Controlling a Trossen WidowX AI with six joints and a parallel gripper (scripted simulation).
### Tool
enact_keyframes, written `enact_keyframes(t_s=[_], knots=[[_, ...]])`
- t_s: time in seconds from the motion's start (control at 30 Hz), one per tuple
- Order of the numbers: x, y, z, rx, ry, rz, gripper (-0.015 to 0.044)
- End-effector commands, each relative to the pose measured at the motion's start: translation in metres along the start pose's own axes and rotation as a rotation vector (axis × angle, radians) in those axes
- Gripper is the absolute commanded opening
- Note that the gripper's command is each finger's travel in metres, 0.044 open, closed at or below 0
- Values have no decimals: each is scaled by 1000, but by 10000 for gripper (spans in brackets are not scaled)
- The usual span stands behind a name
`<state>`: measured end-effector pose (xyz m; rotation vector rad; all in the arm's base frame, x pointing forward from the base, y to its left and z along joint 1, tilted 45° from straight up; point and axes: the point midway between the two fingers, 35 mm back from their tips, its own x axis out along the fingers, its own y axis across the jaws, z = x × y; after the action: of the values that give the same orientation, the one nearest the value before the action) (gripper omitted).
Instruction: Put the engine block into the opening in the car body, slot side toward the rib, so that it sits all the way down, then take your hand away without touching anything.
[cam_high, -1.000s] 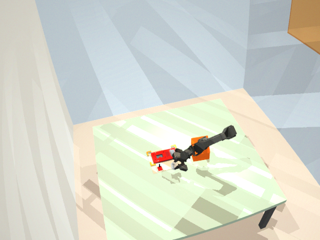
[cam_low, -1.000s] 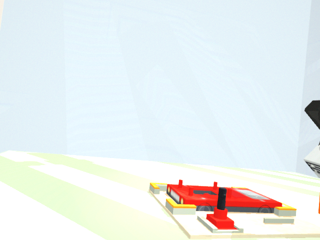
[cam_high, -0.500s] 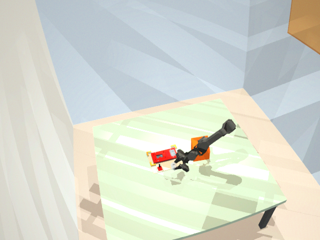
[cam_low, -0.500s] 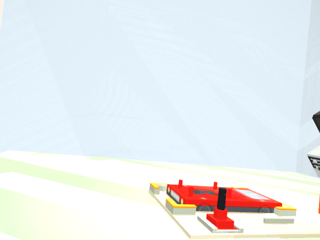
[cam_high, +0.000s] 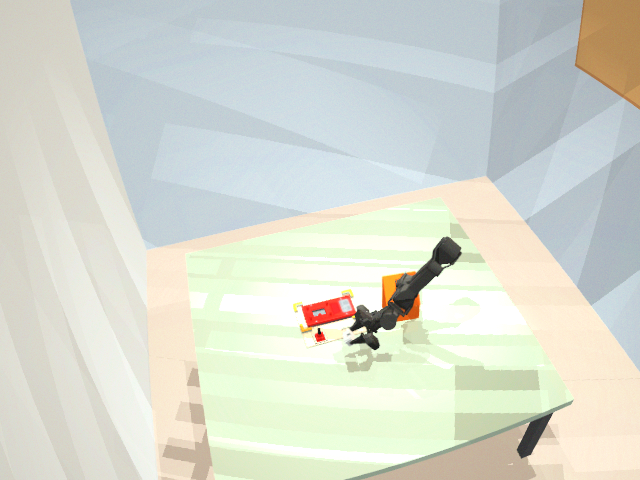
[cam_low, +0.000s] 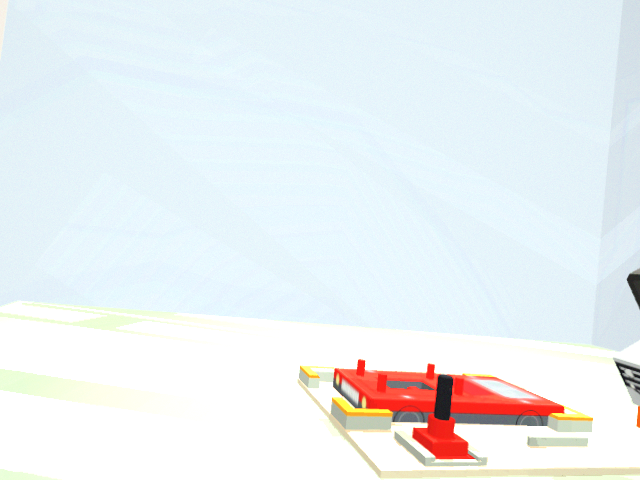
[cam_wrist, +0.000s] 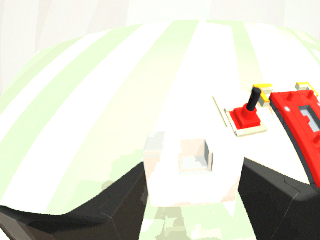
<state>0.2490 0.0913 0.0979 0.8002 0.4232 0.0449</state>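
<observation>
Your gripper (cam_wrist: 194, 180) is clamped on the engine block (cam_wrist: 195, 155), ready for insertion. The car body (cam_wrist: 300, 120) waits at right.

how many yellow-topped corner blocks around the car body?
4, one at each corner of the car body, in the exterior view: front-left block, back-left block, front-right block, and back-right block, mostly hidden behind the car, with only a yellow sliver showing.

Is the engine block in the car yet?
Out. The opening holds no block; the block sits between the gripper's fingers, beside the car.
</observation>
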Motion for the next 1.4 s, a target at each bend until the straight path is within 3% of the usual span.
enact_keyframes(t_s=[0.0,1.0,1.37], knots=[[4,-2,-7,7,-7,-4,0],[37,-3,-60,8,-5,-6,0],[37,-5,-58,7,-5,-6,0]])
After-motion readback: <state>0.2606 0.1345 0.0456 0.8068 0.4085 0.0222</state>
